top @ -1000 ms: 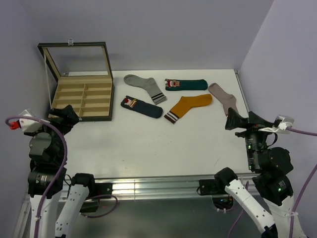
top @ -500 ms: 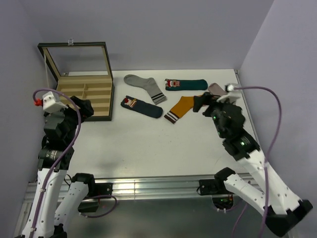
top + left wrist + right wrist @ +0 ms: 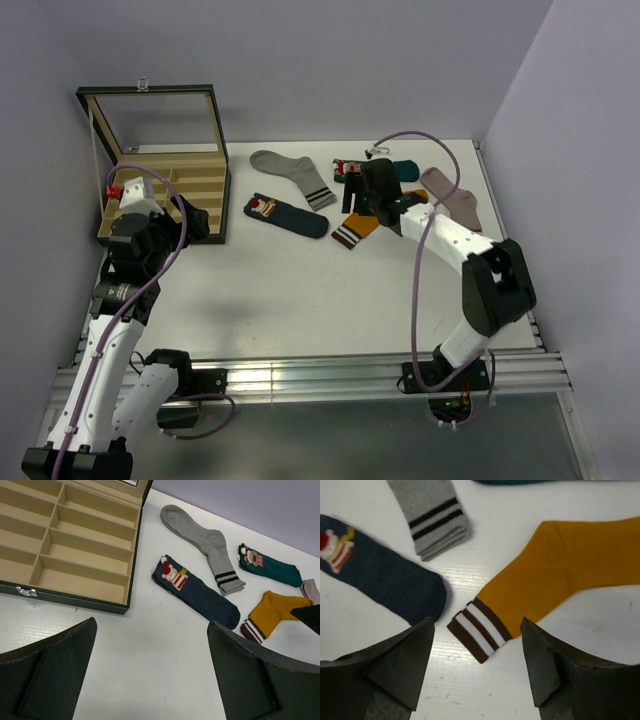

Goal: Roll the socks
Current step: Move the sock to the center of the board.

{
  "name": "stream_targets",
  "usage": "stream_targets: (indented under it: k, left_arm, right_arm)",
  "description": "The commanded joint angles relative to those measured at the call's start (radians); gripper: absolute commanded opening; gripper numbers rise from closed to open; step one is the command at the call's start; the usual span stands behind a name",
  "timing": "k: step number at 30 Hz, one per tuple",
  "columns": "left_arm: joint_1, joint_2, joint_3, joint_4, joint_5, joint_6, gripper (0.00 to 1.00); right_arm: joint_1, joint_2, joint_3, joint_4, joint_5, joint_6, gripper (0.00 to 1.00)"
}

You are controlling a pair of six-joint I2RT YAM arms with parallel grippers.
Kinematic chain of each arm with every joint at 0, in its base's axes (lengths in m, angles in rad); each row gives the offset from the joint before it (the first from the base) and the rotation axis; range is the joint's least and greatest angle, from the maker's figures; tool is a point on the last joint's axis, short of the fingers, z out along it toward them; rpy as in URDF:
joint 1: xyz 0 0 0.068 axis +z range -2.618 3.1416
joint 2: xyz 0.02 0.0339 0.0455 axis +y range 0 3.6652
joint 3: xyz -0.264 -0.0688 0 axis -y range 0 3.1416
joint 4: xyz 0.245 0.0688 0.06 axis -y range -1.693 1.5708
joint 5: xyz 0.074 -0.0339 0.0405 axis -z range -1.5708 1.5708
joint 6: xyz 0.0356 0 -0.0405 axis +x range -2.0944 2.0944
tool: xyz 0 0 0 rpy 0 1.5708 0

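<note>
The right hand [image 3: 476, 640] has swung over the mustard sock [image 3: 560, 575] — left hand [image 3: 150, 675] advanced.

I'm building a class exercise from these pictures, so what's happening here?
The right pincer hovers open over the striped cuff of the mustard sock, holding nothing. The left pincer, also open, hangs near the compartment box, away from the socks. The navy sock and teal sock lie flat on the table; nothing is rolled yet.
</note>
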Motion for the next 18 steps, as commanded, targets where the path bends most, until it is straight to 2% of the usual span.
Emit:
stream_targets:
  k: [1,4,9,14,18]
  left_arm:
    - [-0.004,0.004,-0.003,0.052,0.023,0.027,1.0]
    - [-0.004,0.007,-0.006,0.053,0.025,0.03,0.99]
    - [-0.005,0.007,-0.009,0.055,0.025,0.031,0.99]
    - [-0.007,0.001,-0.012,0.056,0.026,0.033,0.99]
    - [-0.007,-0.002,-0.014,0.058,0.026,0.033,0.99]
  right_arm:
    - [-0.031,0.098,0.078,-0.042,-0.056,0.002,0.76]
    - [-0.033,0.193,0.111,-0.065,-0.063,-0.005,0.72]
    - [-0.032,0.311,0.153,-0.102,-0.086,-0.017,0.7]
    - [-0.024,0.351,0.16,-0.174,-0.084,-0.031,0.7]
    - [0.01,0.333,0.101,-0.208,-0.058,-0.024,0.7]
